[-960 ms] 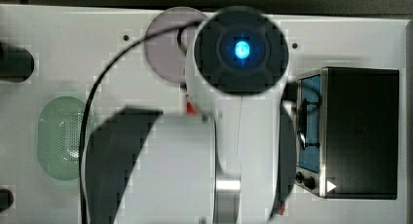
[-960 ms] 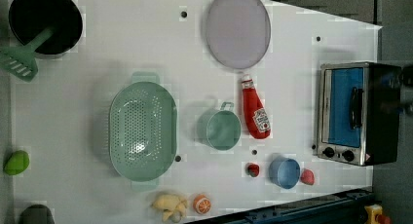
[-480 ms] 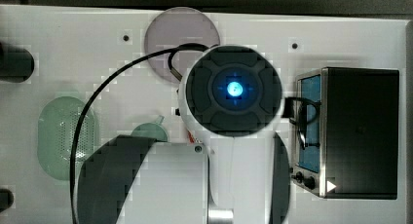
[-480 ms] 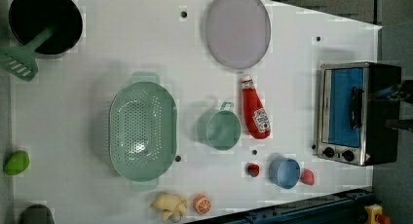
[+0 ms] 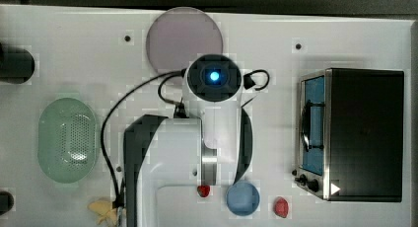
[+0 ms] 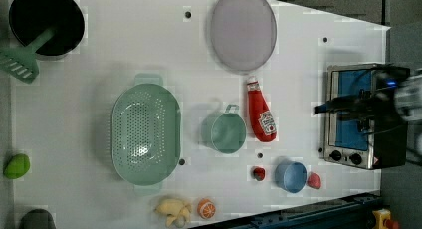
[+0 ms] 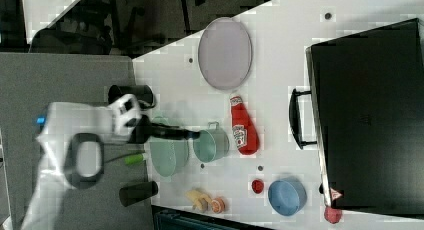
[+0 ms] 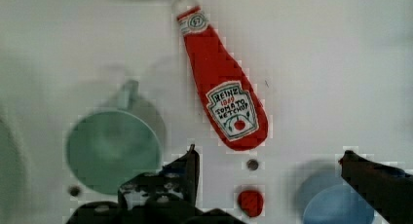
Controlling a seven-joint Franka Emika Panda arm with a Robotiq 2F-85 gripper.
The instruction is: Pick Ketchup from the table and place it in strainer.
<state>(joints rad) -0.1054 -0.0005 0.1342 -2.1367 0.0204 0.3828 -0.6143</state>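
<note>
The ketchup (image 8: 224, 87) is a red squeeze bottle with a white cap and label. It lies flat on the white table, between the lilac plate and the blue bowl (image 6: 261, 117) (image 7: 243, 127). My gripper (image 8: 270, 158) hangs above the table just off the bottle's base end, open wide with nothing between its dark fingers (image 8: 187, 165). The strainer (image 6: 145, 134), a pale green perforated oval basket, sits apart on the far side of a teal mug (image 5: 68, 139). In the top view my arm covers the bottle.
A teal mug (image 6: 225, 133) stands right beside the bottle. Around it are a lilac plate (image 6: 242, 29), a blue bowl (image 6: 291, 176), small red pieces (image 6: 259, 173), a toaster oven (image 6: 366, 117), a black pot with a green spatula (image 6: 45, 22), and toy food (image 6: 171, 209).
In the top view my wrist has shifted left and now looks smaller, lower over the table. My arm has come into the left view's right edge. The bottle has not moved.
</note>
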